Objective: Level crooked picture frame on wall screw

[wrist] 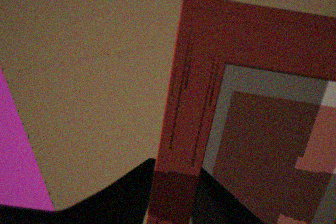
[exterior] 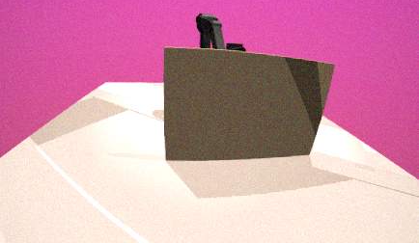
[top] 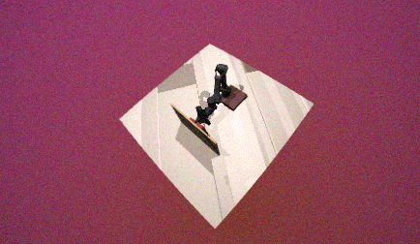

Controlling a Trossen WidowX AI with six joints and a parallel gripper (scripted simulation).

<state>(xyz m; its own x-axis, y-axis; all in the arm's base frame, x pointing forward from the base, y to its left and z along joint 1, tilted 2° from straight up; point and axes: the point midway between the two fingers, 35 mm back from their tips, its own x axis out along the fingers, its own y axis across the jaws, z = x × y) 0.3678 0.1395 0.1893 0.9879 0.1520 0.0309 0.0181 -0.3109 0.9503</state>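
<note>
The picture frame (wrist: 187, 100) (top: 196, 124) is dark red with a grey mat and a reddish picture. It is in front of the upright wall panel (top: 211, 145) (exterior: 232, 106) (wrist: 90, 100). In the wrist view its left bar leans and its top bar slopes down to the right; how level it hangs on the wall I cannot tell from this angle. My gripper (wrist: 173, 169) is shut on the frame's left bar, with one black finger on each side of it. The screw and the notched strip are hidden. In the exterior view the panel hides the frame and gripper.
The arm (top: 220, 77) (exterior: 209, 29) rises behind the panel, beside a dark maroon base plate (top: 235, 98). The pale floor (top: 242, 145) (exterior: 87, 188) carries shadows and light bands. The panel's left edge shows in the wrist view against magenta background.
</note>
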